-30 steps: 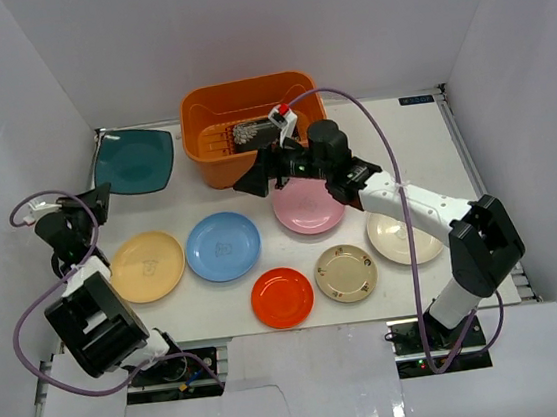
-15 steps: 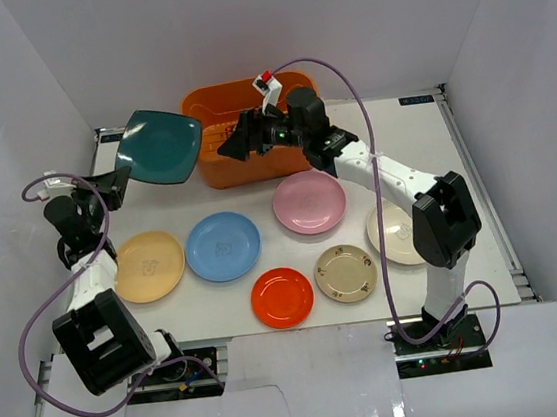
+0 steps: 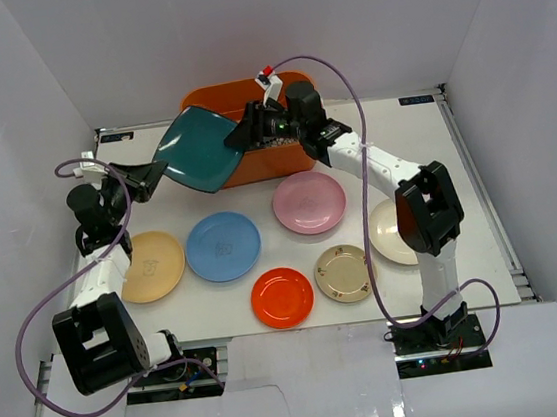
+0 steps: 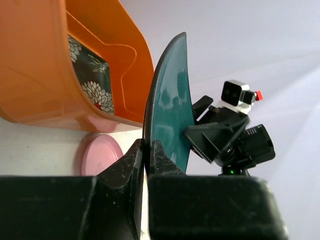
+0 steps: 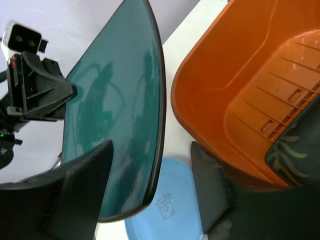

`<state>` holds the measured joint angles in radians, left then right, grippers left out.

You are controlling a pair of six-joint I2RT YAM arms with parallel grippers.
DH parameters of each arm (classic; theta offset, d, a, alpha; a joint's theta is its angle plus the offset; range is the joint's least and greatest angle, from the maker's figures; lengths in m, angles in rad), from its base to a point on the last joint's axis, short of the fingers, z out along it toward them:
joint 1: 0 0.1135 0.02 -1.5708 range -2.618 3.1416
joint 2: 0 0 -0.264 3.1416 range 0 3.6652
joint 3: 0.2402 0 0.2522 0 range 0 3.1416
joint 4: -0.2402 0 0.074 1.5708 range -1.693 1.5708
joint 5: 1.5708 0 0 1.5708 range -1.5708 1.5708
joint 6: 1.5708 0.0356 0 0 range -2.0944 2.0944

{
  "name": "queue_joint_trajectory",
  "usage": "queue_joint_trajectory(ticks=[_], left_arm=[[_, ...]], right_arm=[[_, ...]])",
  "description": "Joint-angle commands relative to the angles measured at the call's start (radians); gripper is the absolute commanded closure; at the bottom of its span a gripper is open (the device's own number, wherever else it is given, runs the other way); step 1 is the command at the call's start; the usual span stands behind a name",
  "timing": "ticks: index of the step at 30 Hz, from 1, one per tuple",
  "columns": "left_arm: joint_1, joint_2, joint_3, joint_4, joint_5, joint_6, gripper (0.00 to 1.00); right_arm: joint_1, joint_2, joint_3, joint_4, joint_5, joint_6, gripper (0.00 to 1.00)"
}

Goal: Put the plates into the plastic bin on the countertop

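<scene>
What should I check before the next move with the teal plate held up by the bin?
1. Left claw grip on the teal square plate: ok, shut on its rim.
2. Right claw placed to take the plate: ok, open, with the plate's edge between its fingers.
3. Right claw touching the plate: cannot tell.
4. Plate clear of the orange bin: ok, the right wrist view shows a gap beside the bin's wall.
5. Plate over the bin: not ok, it hangs tilted outside the bin's left side.
6. Room in the bin: ok, only the black flowered plate shows inside, with bare slotted floor beside it.
</scene>
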<state>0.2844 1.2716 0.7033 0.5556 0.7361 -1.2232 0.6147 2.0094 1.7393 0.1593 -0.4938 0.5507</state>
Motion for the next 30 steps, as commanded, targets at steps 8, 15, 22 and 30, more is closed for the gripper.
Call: queue_joint_trajectory(ticks=[8,15,22,30], left_arm=[[-0.030,-0.023,0.021,0.161,0.034,-0.065,1.00],[-0.099,-0.001,0.016,0.235,0.100,-0.102,0.38],[-0.200,-0.095,0.180,-0.247,0.095,0.296,0.12],[-0.367,-0.143,0.249,-0.690,-0.136,0.645,0.06]], right_arm=[[-0.021,-0.109,-0.190,0.258,-0.012,0.149,0.92],[-0.087,-0.172,-0.259,0.387,0.041,0.328,0.92],[-0.144,-0.236,-0.271,0.436,0.155,0.397,0.92],[-0.205,-0.163,-0.184,0.415,0.237,0.443,0.92]])
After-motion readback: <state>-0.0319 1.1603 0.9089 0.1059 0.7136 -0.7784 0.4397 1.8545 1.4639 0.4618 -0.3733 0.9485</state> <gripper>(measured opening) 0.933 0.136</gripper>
